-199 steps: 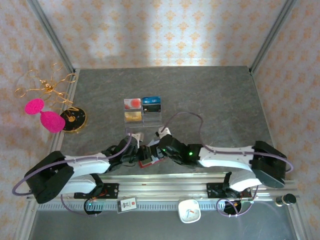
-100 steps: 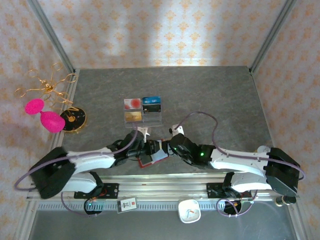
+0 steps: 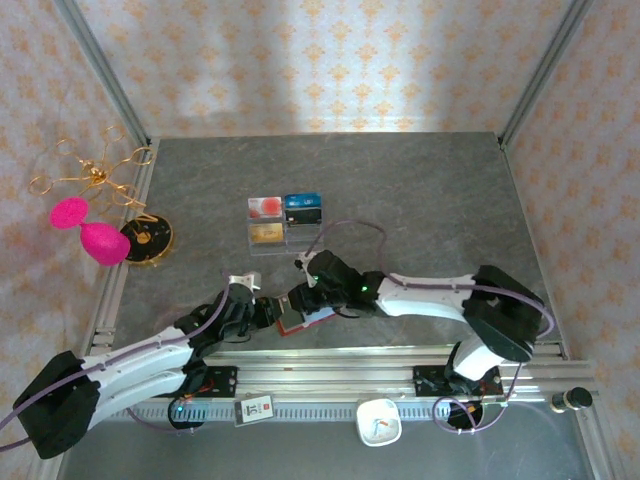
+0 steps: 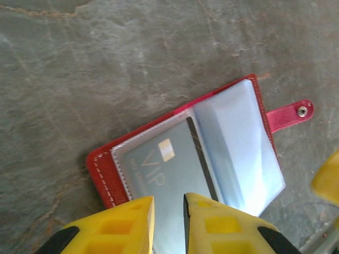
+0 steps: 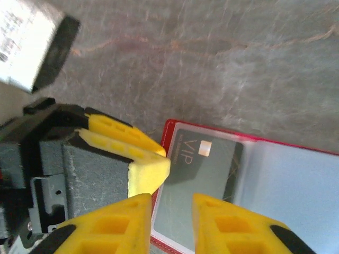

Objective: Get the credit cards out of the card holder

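— Starting at the near edge: where is the card holder?

— The card holder (image 4: 233, 143) lies open and flat on the desk (image 3: 430, 190), close to the near edge, at about 6 o'clock from the desk centre. The red cover faces down and the pale sleeves face up.

— Contents?

— One credit card (image 4: 169, 164), grey with "VIP" lettering and a small chip, sits inside a clear sleeve on one page. The facing page is a pale, glossy sleeve. A red snap tab (image 4: 291, 112) projects from its outer edge.

— Left gripper?

— In the top view the left gripper (image 4: 168, 203) is at the holder's 9 o'clock. Its fingers stand a narrow slot apart, and the edge of the card page runs into that slot. I cannot tell whether they clamp it.

— Right gripper?

— The right gripper (image 5: 171, 198) reaches in from the holder's 2 o'clock, over the card page, also with a narrow slot between its fingers. I cannot tell whether it touches the sleeve. The two grippers are just beside each other.

— Farther out?

— At 12 o'clock from the holder, well apart, a clear stand (image 3: 305, 238) carries a gold card (image 3: 265, 233) at near left. A red-and-white card (image 3: 264, 207) sits behind it, and a blue card (image 3: 303, 203) is at far right. At 10 o'clock, by the desk's left edge, lies a black round disc (image 3: 148, 238). Beyond it are a pink shape (image 3: 103, 243) and a gold wire ornament (image 3: 92, 172).
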You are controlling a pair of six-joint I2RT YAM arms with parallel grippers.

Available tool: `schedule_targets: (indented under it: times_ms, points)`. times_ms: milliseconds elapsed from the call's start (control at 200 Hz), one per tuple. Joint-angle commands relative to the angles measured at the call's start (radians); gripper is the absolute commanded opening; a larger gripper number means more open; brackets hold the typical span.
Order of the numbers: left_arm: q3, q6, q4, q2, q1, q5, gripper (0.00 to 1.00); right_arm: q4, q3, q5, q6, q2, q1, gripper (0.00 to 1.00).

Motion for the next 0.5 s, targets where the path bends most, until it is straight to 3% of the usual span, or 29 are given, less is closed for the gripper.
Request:
schedule_targets:
  times_ms: [0, 235, 496]
  points:
    - [0.002, 0.002, 0.045, 0.032, 0.02, -0.007, 0.22, 0.017, 0.027, -0.115, 0.012, 0.071, -0.017, 0.24]
    - [0.019, 0.047, 0.057, 0.104, 0.048, -0.005, 0.12, 0.021, 0.019, -0.082, 0.061, 0.134, -0.046, 0.2]
    - [0.042, 0.091, 0.078, 0.194, 0.056, 0.011, 0.05, 0.017, 0.001, -0.069, 0.081, 0.164, -0.068, 0.21]
